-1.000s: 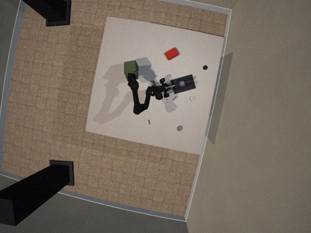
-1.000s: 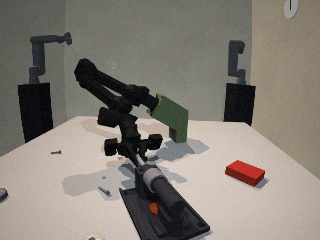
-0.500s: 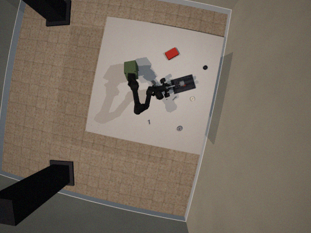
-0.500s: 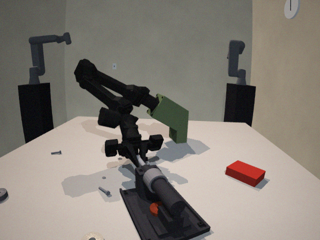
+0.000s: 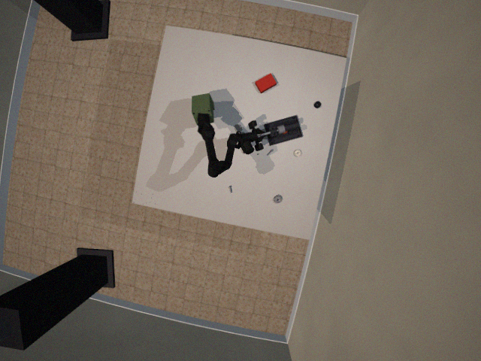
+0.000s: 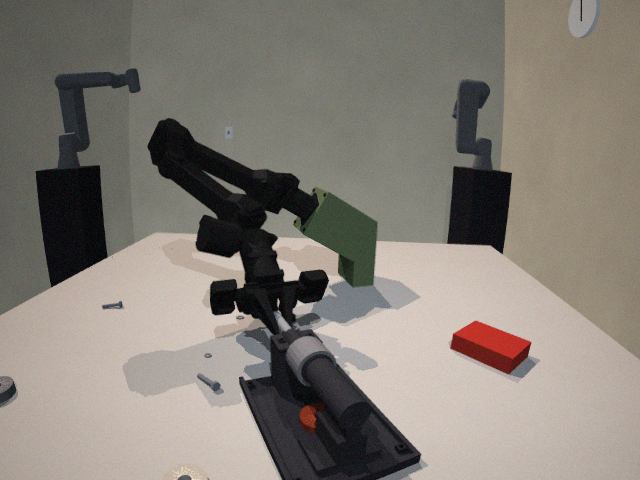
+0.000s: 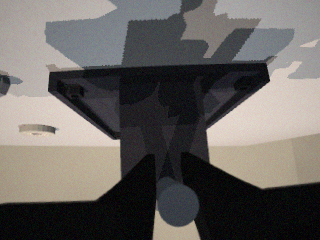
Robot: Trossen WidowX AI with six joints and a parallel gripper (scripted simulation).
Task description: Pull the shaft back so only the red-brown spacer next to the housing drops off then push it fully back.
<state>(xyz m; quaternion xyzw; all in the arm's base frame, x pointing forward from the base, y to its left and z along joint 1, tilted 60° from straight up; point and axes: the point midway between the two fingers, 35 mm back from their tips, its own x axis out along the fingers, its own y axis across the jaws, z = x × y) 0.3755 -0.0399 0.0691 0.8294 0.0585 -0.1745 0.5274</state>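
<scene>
- Shaft (image 6: 283, 324): thin, pale grey, round rod, poking out of the fixture's end nearest the arm, clamped between the dark fingers of the gripper (image 6: 278, 316); round end face large in the wrist view (image 7: 177, 204).
- Jaws closed on that free end of the shaft.
- Red-brown spacer (image 6: 309, 417): small C-shaped piece, off the shaft, lying on the base plate (image 6: 263, 413) just beside the dark cylinder.
- Light grey sleeve (image 6: 305, 351) and dark cylinder (image 6: 336, 387) in line with the shaft, carried on a dark bracket over the flat, rectangular plate with bolt heads at its corners.
- Big housing block hard to tell apart from the other dark parts; far end of the fixture partly cut by the lower edge of the exterior view.
- Arm (image 6: 217, 175): matte black, folded, rising from a green angular base (image 6: 343, 232) behind the shaft.
- Table top (image 6: 516, 289): smooth, off-white, crossed by grey and tan shadows around the fixture.
- Right of the shaft, well apart: red flat block (image 6: 491, 345).
- Left of the shaft: two small bolts (image 6: 208, 382) (image 6: 112, 305) and a tiny washer (image 6: 207, 355); grey disc (image 6: 5, 387) cut by the left edge; pale disc (image 6: 185, 472) cut by the bottom edge.
- From the top view, small black round object (image 5: 317, 104) beyond the fixture; too small to identify.
- Room: tan tiled floor (image 5: 77, 155), plain greenish walls, two grey arms on black pedestals (image 6: 72, 222) (image 6: 478, 206) behind the table, round wall clock (image 6: 583, 15) half cut at top right.
</scene>
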